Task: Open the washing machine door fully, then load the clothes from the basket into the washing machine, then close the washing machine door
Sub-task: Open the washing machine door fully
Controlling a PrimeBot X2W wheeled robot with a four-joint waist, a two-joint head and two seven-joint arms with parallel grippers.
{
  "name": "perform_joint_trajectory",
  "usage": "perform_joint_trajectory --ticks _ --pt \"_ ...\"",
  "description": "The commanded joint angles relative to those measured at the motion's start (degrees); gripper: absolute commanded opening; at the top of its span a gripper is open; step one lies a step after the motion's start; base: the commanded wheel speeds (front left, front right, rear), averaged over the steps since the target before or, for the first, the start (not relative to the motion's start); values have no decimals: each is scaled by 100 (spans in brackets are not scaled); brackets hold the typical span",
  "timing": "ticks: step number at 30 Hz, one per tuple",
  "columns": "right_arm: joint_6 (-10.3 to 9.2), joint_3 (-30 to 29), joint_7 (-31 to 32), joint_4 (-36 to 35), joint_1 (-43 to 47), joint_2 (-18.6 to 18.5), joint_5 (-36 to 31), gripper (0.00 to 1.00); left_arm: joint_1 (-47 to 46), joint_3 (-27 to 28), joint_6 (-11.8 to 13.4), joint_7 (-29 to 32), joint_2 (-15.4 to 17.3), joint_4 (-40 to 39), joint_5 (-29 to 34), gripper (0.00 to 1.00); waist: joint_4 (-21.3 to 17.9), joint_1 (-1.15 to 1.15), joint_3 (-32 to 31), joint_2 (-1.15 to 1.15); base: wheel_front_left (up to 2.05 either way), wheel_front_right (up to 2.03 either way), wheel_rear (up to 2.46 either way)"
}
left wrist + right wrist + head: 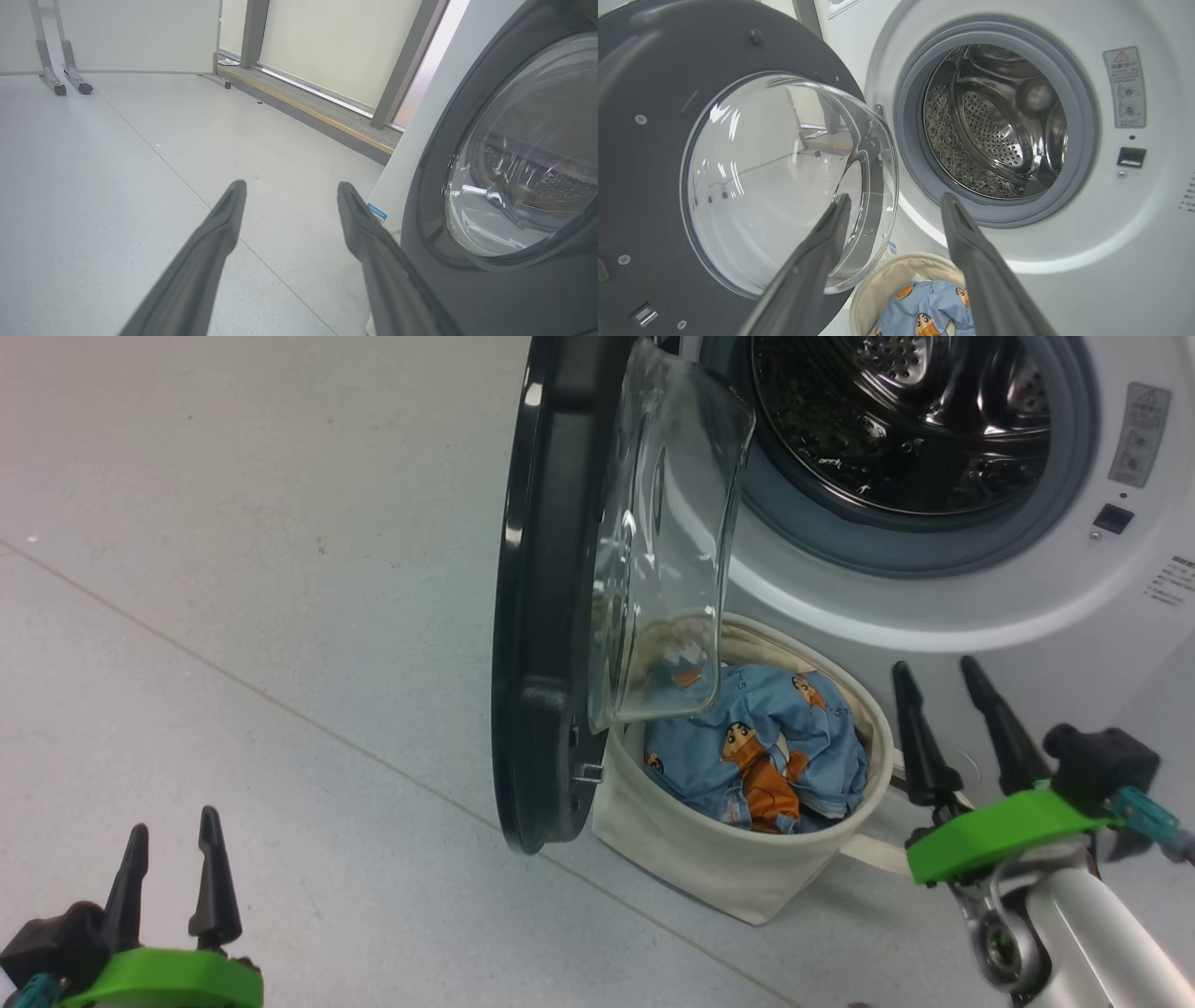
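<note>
Clothes [756,747]: soft, light, limp cotton heaped in the basket [709,859], just right of the open door [541,616]. We judge a pinch on a raised fold best. Left gripper [174,821] and right gripper [935,665] both gape empty.

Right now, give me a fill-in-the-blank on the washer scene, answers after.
1. The door stands ____.
2. The drum is ____.
3. The clothes in the basket are light ____.
4. The right hand holds ____.

Missing words: open; empty; blue; nothing.
</note>
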Motion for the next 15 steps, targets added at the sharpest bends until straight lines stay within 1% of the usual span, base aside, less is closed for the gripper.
perform_joint_trajectory --ticks 1,4,7,15 --pt "3 -205 -68 -365 98 86 -215 100 -197 171 -33 -28 122 -246 -37 100 -8 0 3 -1 0 0 0" --pt "3 -444 -69 -437 381 243 -343 100 -175 177 -33 -28 109 -284 -24 100 -12 0 -38 -1 0 0 0" --pt "3 -513 -70 -372 501 388 -394 100 -162 163 -33 -28 105 -339 5 100 -23 0 -47 -1 0 0 0" --pt "3 -502 -70 -69 522 469 -510 100 -163 197 -33 -28 88 -376 166 100 -35 0 -45 -1 0 0 0"
